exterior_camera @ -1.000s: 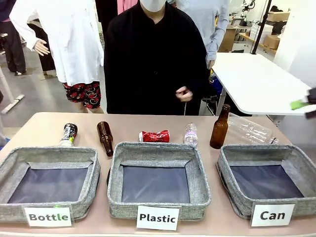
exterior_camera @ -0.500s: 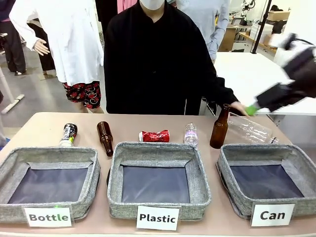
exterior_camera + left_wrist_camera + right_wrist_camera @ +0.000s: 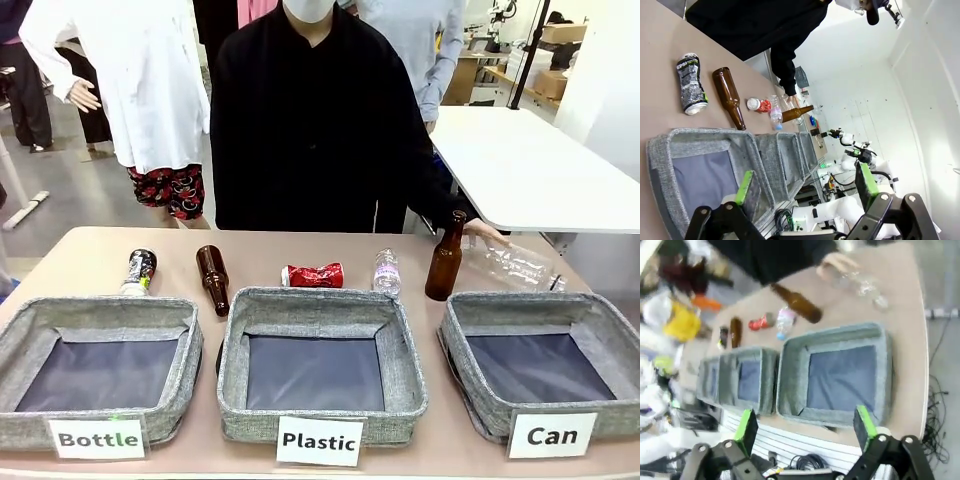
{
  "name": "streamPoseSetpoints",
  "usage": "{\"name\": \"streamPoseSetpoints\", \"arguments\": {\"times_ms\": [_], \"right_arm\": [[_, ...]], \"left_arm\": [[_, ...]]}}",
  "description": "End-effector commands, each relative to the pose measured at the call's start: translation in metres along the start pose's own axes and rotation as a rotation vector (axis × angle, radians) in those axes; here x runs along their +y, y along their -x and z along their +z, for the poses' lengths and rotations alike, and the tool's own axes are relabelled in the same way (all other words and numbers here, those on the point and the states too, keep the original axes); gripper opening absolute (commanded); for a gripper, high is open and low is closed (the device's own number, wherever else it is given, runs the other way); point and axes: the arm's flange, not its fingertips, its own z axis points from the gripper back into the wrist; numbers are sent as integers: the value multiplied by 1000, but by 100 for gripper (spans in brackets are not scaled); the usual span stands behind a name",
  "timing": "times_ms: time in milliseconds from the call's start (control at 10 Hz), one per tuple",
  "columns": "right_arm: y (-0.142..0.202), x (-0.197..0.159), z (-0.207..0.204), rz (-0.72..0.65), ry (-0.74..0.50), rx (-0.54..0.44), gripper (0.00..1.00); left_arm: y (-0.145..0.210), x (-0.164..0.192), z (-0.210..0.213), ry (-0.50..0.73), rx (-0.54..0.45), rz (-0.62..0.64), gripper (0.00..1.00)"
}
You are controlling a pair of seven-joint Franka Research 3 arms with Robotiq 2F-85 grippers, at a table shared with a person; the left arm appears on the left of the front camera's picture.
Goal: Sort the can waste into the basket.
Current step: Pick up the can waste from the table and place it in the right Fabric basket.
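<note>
The crushed red can (image 3: 313,275) is seen lying on its side on the table (image 3: 90,250), just beyond the far rim of the middle basket (image 3: 320,298), which is labelled "Plastic". The dark can (image 3: 140,270) is laid farther left, behind the far rim of the left basket (image 3: 100,305), which is labelled "Bottle". Its silver end is turned toward the near side. Between the two cans a brown bottle (image 3: 212,280) is laid flat. To the right of the red can a small clear bottle (image 3: 387,272) is laid flat. Beyond that, a second brown bottle (image 3: 446,257) is stood upright by the far left corner of the can basket (image 3: 545,303).

That basket is placed at the right end of the row. Its dark base is left bare, and a white label (image 3: 552,436) reading "Can" is fixed to its near side. Both cans are kept well apart from it. Behind it a large clear bottle (image 3: 520,265) is laid flat, and its left end is touched by the person's hand (image 3: 482,232).

In the left wrist view the left gripper (image 3: 805,182) is shown spread wide, with nothing held between its green pads and the left basket seen below it. In the right wrist view the right gripper (image 3: 805,424) is likewise spread wide and empty, held high on the near side of the can basket.
</note>
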Motion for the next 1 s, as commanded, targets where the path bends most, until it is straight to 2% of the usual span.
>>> {"name": "streamPoseSetpoints", "arguments": {"times_ms": [0,200,400,700,900], "right_arm": [[31,-22,-25,-137,19,-33,100],[28,-23,-38,-151,49,-15,100],[11,2,-51,-73,74,1,100],[-29,95,-109,151,193,46,100],[-48,172,-190,350,201,132,100]], "left_arm": [[-1,0,0,21,-9,-23,100],[-1,0,0,21,-9,-23,100],[-1,0,0,21,-9,-23,100],[-1,0,0,21,-9,-23,100],[-1,0,0,21,-9,-23,100]]}}
